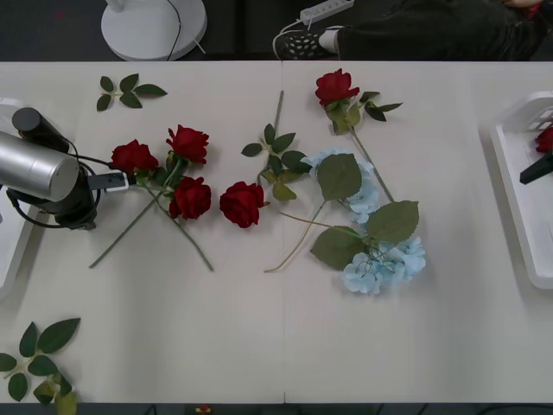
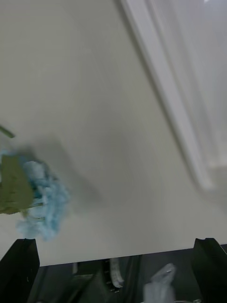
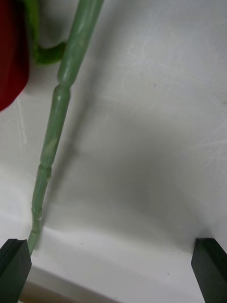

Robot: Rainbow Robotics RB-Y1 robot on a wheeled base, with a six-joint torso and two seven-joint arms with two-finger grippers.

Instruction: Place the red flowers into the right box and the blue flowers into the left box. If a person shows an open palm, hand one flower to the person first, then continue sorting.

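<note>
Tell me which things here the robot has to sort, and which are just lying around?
For the job: red flowers, blue flowers, right box, left box, left gripper open by a rose stem.

Just lying about: loose leaf sprigs, power strip, fan base.

1. Red flowers [image 1: 190,198] — four roses lie clustered left of the table's centre with stems crossing, a fifth lies farther back near the middle, and one red bloom sits in the right box.
2. Blue flowers [image 1: 373,259] — two pale clusters with broad green leaves, right of centre.
3. Right box [image 1: 518,173] — white tray at the right edge.
4. Left box [image 1: 10,251] — white, at the left edge.
</note>
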